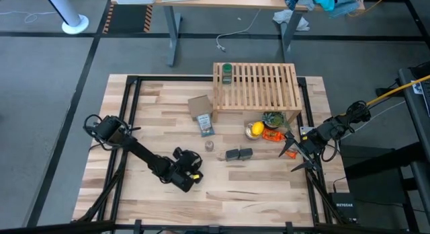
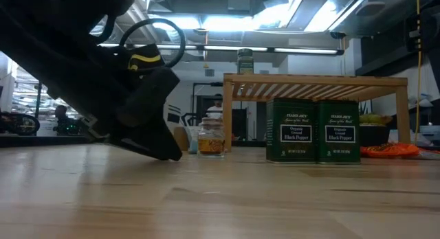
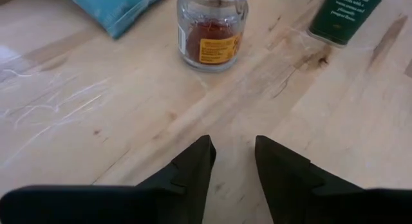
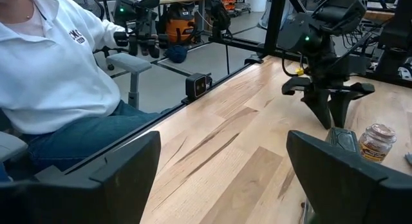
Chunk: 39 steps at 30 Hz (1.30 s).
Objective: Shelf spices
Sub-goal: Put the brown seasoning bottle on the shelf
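Observation:
The shelf (image 1: 256, 86) stands at the table's far side with a green bottle (image 1: 227, 73) upright on its top left corner. A small clear glass jar (image 3: 211, 31) and two dark tins (image 1: 239, 154) stand on the table in front of it. My left gripper (image 3: 233, 150) slants down at the table just short of the jar, its fingers a narrow gap apart with nothing between them. My right gripper (image 4: 222, 159) waits wide open at the table's right edge (image 1: 290, 152).
A flat blue-and-white packet (image 1: 206, 125) and a small cardboard box (image 1: 199, 106) lie beyond the jar. A lemon (image 1: 255, 130), a potted succulent and an orange packet sit by the shelf's right front leg. A person in a white shirt (image 4: 51, 63) sits off the table's near side.

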### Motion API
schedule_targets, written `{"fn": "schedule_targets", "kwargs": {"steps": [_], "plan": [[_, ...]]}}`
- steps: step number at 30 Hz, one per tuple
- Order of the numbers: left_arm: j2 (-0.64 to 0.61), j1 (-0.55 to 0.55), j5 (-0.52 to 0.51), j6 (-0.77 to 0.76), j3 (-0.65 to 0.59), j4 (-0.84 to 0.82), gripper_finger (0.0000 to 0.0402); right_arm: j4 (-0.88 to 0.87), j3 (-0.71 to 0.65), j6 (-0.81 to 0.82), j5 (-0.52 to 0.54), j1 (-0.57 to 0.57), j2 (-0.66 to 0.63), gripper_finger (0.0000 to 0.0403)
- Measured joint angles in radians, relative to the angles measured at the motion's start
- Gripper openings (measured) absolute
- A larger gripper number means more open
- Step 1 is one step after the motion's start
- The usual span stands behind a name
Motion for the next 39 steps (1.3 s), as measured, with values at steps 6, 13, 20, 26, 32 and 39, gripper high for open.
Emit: {"fn": "schedule_targets", "kwargs": {"steps": [6, 13, 20, 26, 32, 39], "plan": [[0.001, 0.001, -0.004, 0.001, -0.002, 0.048, 0.0131, 0.0, 0.0, -0.031, 0.078, 0.0, 0.0, 0.0344], [0.001, 0.002, -0.004, 0.001, -0.001, 0.052, 0.0131, -0.009, 0.0, -0.034, 0.134, 0.0, 0.0, 0.0344], [0.001, 0.002, -0.003, 0.001, -0.001, 0.054, 0.0131, -0.009, 0.0, -0.034, 0.134, 0.0, 0.0, 0.0344], [0.001, 0.002, -0.002, 0.001, -0.001, 0.056, 0.0131, -0.009, 0.0, -0.034, 0.134, 0.0, 0.0, 0.0344], [0.001, 0.002, 0.001, 0.054, 0.0, 0.055, 0.0131, -0.01, 0.0, -0.034, 0.134, 0.0, 0.0, 0.0344], [0.003, 0.002, 0.001, 0.188, -0.002, 0.134, 0.0131, -0.01, 0.0, -0.034, 0.134, 0.0, 0.0, 0.0344]]}}
